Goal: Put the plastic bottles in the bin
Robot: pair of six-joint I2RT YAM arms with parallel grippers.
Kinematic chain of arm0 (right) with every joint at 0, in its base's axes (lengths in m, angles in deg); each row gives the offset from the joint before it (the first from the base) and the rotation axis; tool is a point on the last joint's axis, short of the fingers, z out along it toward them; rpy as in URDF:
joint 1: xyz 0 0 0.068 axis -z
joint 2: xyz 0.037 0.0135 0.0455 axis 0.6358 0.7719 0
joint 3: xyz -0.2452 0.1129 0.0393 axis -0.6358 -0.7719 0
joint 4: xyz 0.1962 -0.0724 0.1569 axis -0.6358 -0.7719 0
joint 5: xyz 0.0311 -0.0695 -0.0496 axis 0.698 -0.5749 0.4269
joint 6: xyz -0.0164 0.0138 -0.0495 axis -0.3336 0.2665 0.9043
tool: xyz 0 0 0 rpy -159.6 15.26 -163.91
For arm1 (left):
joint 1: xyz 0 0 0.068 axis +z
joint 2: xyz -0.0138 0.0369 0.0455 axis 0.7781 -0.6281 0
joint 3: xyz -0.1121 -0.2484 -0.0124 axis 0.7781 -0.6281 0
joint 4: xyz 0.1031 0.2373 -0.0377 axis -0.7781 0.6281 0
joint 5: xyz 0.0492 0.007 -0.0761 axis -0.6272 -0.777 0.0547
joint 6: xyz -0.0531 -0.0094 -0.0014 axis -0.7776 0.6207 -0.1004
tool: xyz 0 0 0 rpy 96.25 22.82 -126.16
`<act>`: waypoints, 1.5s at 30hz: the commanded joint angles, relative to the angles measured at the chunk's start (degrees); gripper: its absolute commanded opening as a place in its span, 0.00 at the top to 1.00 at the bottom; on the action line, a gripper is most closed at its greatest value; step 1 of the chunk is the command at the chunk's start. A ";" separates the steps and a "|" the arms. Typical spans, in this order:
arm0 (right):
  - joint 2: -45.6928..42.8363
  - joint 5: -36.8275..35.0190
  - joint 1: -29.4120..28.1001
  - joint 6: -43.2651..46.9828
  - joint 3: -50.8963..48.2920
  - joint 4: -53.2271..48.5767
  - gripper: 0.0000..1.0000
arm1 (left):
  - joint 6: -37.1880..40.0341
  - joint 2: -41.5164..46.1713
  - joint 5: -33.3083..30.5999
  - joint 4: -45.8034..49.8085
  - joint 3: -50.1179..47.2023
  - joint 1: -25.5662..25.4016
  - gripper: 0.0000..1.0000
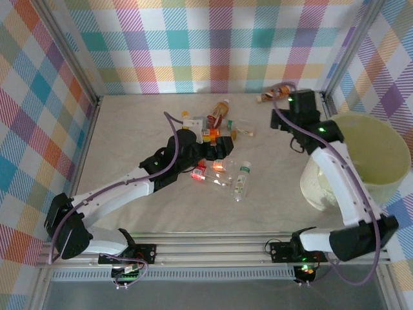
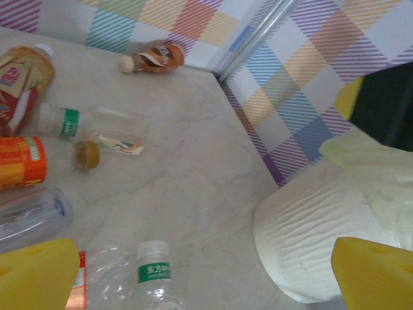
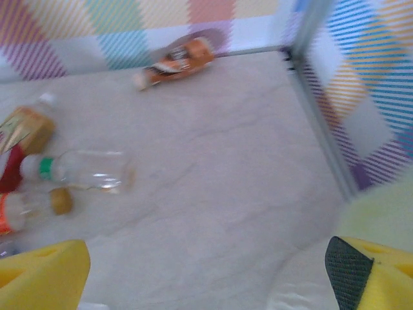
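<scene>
Plastic bottles (image 1: 219, 145): loose cluster lying flat at mid-table, well apart from the bin (image 1: 393, 132), which stands at the right edge.

Entry 1, green-label bottle (image 2: 153, 274): clear, on its side, low in the left wrist view. It sits between the 2 yellow pads (image 2: 39, 274) but nearer the left one. Long axis runs away from the camera, white cap at the far end, so roughly square to the closing line.

Entry 2, brown bottle (image 1: 274, 95): alone by the far wall, on its side. In the right wrist view it lies far ahead and left of the jaws.

Left gripper (image 1: 218, 154): over the cluster, jaws spread wide, gripping nothing.

Right gripper (image 1: 279, 121): just beside the bin's far-left rim, jaws spread, nothing between them, bare table below.

Assessment: left arm is the nearer to the cluster. A grasp on entry 1 likely needs a small sideways shift to centre the bottle, then a descent. Right arm is the nearer to entry 2, which lies at a slant across its view.
</scene>
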 commanded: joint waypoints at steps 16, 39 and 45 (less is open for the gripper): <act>12.29 18.39 -7.48 -18.05 -12.39 13.36 0.00 | -10.93 2.17 -19.18 16.34 -1.86 1.42 0.00; 12.47 19.48 -16.38 -36.16 -30.04 10.85 0.05 | -11.11 2.92 -13.52 8.92 -7.70 3.48 0.00; 12.61 17.64 -16.41 -35.72 -31.30 8.93 0.04 | -10.76 1.93 -13.00 8.80 -7.10 3.49 0.00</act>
